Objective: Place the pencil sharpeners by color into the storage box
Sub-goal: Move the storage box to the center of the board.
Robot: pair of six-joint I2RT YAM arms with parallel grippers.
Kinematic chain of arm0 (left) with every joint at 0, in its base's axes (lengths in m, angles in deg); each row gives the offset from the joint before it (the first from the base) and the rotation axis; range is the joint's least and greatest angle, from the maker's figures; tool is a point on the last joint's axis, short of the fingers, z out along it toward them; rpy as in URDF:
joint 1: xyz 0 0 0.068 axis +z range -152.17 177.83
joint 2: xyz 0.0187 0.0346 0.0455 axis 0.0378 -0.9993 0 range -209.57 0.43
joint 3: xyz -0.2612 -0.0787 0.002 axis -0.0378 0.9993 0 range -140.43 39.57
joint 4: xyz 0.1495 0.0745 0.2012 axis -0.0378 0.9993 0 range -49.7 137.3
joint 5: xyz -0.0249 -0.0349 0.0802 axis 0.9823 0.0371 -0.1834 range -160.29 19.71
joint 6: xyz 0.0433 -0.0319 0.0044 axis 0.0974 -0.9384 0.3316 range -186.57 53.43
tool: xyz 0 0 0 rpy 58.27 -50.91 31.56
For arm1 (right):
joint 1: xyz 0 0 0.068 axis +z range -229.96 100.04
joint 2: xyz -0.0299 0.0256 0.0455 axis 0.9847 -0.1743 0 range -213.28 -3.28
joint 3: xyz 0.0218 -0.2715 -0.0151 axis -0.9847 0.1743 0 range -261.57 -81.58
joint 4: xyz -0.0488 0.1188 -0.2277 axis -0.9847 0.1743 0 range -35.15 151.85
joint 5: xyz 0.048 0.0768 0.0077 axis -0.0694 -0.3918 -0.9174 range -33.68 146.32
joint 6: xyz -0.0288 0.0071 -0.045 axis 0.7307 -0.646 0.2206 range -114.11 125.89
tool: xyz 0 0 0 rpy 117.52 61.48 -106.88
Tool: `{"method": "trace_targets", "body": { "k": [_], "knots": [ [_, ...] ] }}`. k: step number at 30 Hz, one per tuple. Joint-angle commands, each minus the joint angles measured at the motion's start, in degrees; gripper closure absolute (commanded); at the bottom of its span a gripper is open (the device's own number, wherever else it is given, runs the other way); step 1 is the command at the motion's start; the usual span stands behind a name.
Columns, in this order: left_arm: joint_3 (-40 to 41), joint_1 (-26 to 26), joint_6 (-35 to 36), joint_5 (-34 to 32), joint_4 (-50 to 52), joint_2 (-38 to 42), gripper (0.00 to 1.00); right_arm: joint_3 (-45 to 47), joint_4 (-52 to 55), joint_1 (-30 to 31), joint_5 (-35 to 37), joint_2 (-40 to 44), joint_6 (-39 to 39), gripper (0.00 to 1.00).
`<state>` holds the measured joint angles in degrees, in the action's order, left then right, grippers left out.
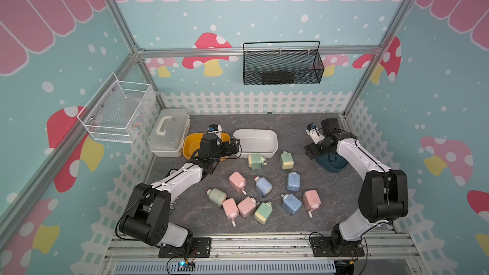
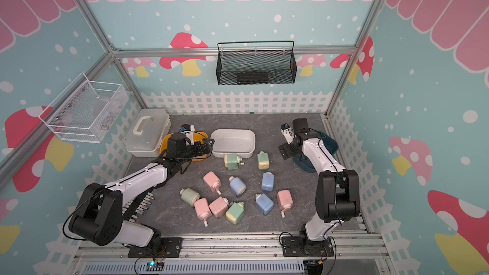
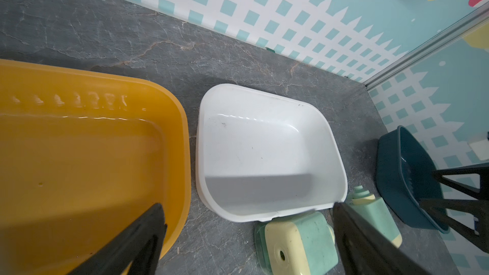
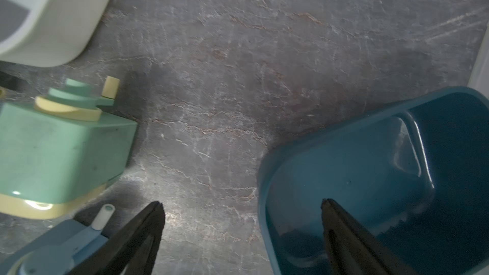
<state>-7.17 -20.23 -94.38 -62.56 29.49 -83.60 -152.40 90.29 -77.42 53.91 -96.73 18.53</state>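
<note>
Several pencil sharpeners lie loose mid-table in both top views: pink ones (image 1: 237, 181), blue ones (image 1: 293, 182) and green ones with cream ends (image 1: 256, 161). At the back stand a yellow storage box (image 1: 190, 141), a white one (image 1: 255, 132) and a dark blue one (image 1: 338, 166), all with nothing in them. My left gripper (image 1: 236, 150) hangs open between the yellow box (image 3: 79, 154) and the white box (image 3: 328, 138), close to a green sharpener (image 3: 299, 242). My right gripper (image 1: 317, 156) is open and empty over the table just left of the blue box (image 4: 370, 160).
A translucent lidded case with a handle (image 1: 169, 133) sits at the back left beside the yellow box. A white wire basket (image 1: 116, 112) and a black mesh basket (image 1: 283, 67) hang on the walls. A second green sharpener (image 4: 60, 149) and a blue one (image 4: 53, 250) lie near my right gripper.
</note>
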Motion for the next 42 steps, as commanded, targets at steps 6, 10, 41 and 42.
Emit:
{"method": "trace_targets", "body": {
  "k": [6,10,41,42],
  "knots": [
    [5.52,0.49,-0.04,-2.69,-8.52,4.03,0.01,0.88,3.39,-3.24,-0.27,-0.20,1.00,0.09],
    [4.10,0.44,3.03,1.55,-7.52,3.55,0.01,1.74,5.14,-3.71,0.53,-0.55,-3.00,0.10],
    [1.00,0.49,4.14,2.43,-2.90,2.55,0.01,3.90,2.70,-4.04,1.33,-5.16,-3.78,0.72],
    [1.10,0.49,4.07,2.30,-2.90,2.63,0.01,3.73,2.54,-4.03,0.83,-5.17,-3.62,0.74]
  ]
}}
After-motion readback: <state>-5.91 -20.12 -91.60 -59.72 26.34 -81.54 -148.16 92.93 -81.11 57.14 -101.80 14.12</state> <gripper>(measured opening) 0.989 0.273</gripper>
